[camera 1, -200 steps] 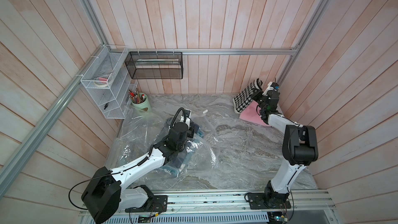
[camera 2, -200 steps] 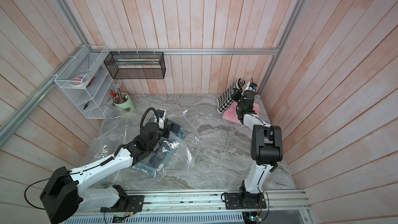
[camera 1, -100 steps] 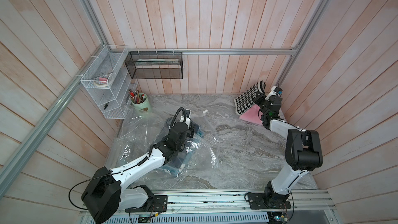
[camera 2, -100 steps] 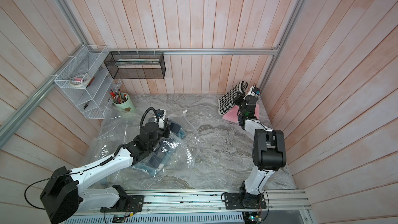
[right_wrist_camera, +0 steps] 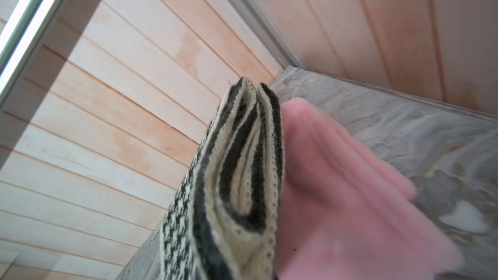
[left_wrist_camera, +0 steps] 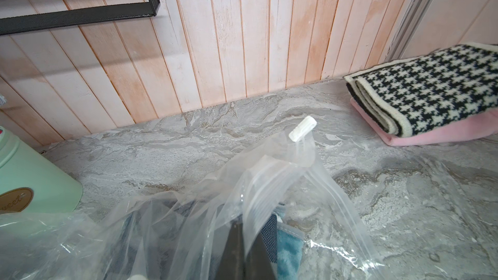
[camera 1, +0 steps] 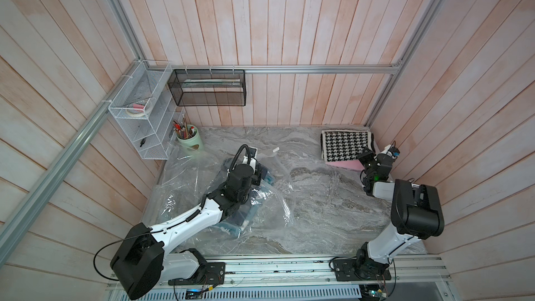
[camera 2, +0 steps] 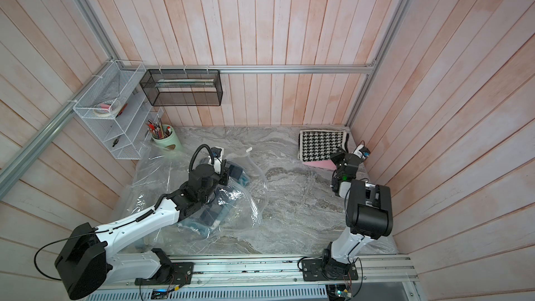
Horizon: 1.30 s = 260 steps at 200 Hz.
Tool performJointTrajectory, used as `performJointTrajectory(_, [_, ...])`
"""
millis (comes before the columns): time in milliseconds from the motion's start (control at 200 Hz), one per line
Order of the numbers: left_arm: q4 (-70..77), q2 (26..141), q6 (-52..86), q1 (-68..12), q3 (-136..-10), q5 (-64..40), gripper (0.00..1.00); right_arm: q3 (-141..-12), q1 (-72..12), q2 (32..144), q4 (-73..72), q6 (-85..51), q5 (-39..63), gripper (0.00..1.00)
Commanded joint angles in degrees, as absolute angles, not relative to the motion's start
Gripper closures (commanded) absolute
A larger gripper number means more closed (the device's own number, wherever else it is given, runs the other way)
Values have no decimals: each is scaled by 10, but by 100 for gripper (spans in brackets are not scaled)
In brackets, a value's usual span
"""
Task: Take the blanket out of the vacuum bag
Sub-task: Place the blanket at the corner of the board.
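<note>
There is one vacuum bag (camera 1: 269, 207) with one white zip slider (left_wrist_camera: 302, 129) and one teal fabric bundle (left_wrist_camera: 289, 249) inside (only partly seen). Two folded blankets are stacked at the bench's (camera 1: 333, 227) far right corner: one houndstooth blanket (camera 1: 346, 145) and one pink blanket (camera 1: 343, 165). One green cup (camera 1: 189, 143) stands in the far left corner. Two wall racks hang, one white wire rack (camera 1: 139, 123) and one black mesh basket (camera 1: 208, 89).

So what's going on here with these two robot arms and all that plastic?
The left gripper is shut, seemingly pinching the zip edge of the vacuum bag, a big crinkly clear bag spread on the marble table. A blue-green blanket shows through the plastic, not yet out. The right gripper, also shut, is in the far corner, laying a folded houndstooth blanket down by its edge on a pink blanket, both outside the bag.
</note>
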State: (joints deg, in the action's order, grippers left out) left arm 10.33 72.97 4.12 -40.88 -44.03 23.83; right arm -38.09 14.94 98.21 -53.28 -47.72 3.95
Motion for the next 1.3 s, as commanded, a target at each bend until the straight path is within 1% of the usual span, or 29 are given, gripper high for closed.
performJointTrajectory(0, [112,740,40,-406,-439,229,100,-370,170,1006,-596,-524,61,100])
performJointTrajectory(155, [109,742,40,-406,-442,227,100,-380,187,1052,-617,-552,105,100])
performJointTrajectory(260, [108,740,39,-406,-441,230,100,-396,195,1090,-639,-574,153,100])
performJointTrajectory(290, [108,739,39,-406,-441,230,100,-401,197,1100,-648,-576,168,94])
performJointTrajectory(350, [106,738,39,-406,-441,231,100,-409,198,1111,-659,-574,192,77])
performJointTrajectory(405, [104,735,39,-406,-441,232,100,-405,198,1110,-671,-566,198,64])
performJointTrajectory(440, [103,734,38,-405,-441,232,100,-397,197,1103,-680,-562,198,58])
performJointTrajectory(490, [102,732,38,-406,-439,233,100,-387,197,1087,-681,-551,189,52])
performJointTrajectory(535, [102,731,38,-406,-439,233,100,-380,194,1062,-657,-530,172,48])
performJointTrajectory(545, [102,731,38,-406,-439,233,100,-378,192,1051,-644,-520,164,45])
performJointTrajectory(575, [102,730,38,-406,-439,233,100,-375,188,1028,-614,-501,143,43])
performJointTrajectory(720, [109,731,39,-406,-437,231,100,-356,158,916,-470,-430,16,38])
performJointTrajectory(745, [110,732,40,-406,-437,230,100,-354,154,896,-442,-422,-6,36])
performJointTrajectory(880, [114,734,40,-406,-439,224,100,-354,145,839,-340,-386,-62,35])
performJointTrajectory(1000, [118,733,41,-406,-435,220,100,-344,144,811,-302,-358,-96,35])
performJointTrajectory(1095, [124,729,40,-406,-428,219,100,-332,143,792,-308,-348,-86,35])
performJointTrajectory(1220, [133,726,40,-406,-418,218,100,-372,131,817,-268,-340,2,35])
performJointTrajectory(1295, [140,725,41,-406,-413,218,100,-369,121,841,-295,-377,63,35])
